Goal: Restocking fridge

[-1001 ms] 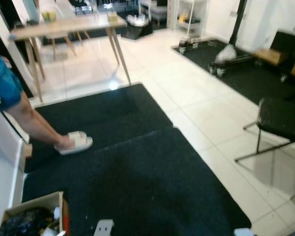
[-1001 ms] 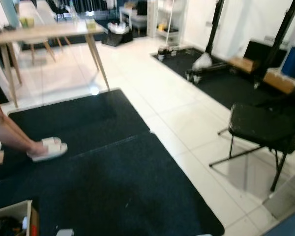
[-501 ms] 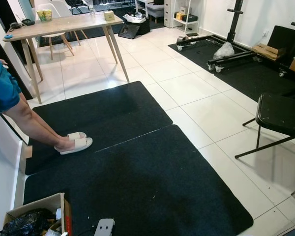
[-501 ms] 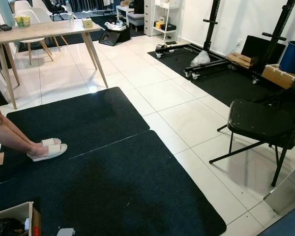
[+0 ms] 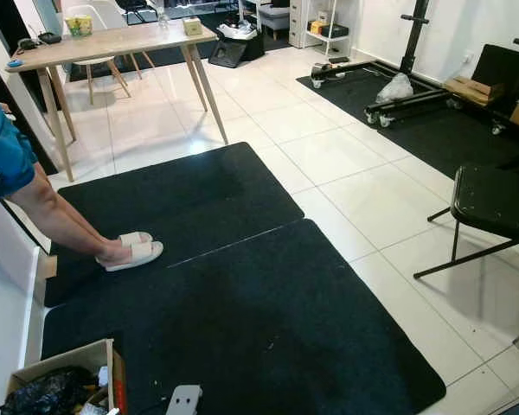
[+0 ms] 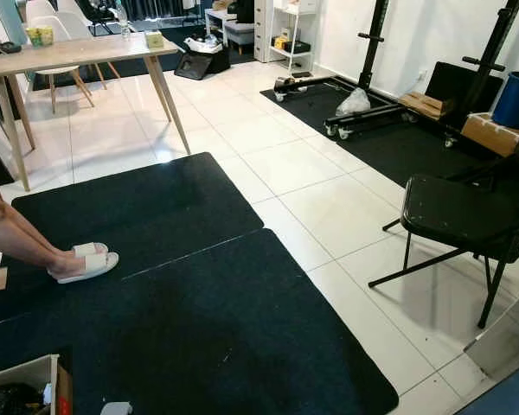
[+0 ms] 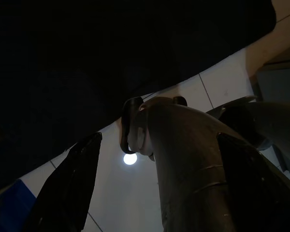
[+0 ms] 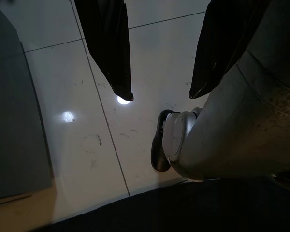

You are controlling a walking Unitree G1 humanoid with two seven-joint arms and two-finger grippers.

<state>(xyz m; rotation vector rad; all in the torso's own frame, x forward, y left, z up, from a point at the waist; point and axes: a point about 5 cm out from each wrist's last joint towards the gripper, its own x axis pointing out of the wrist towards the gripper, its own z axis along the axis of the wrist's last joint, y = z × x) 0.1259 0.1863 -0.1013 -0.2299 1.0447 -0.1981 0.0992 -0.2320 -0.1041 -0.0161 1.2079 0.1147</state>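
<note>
At the left edge of the head views a person (image 5: 22,186) is cut off, with only a blue garment, a hand, both legs and two sandals in frame. The cardboard box (image 5: 65,385) in the lower left corner runs off the bottom edge, its dark contents too jumbled to tell. The folding chair (image 5: 495,207) at the right edge is cropped. Small things on the table (image 5: 112,41) at upper left are too small to name. The left wrist view is mostly dark.
</note>
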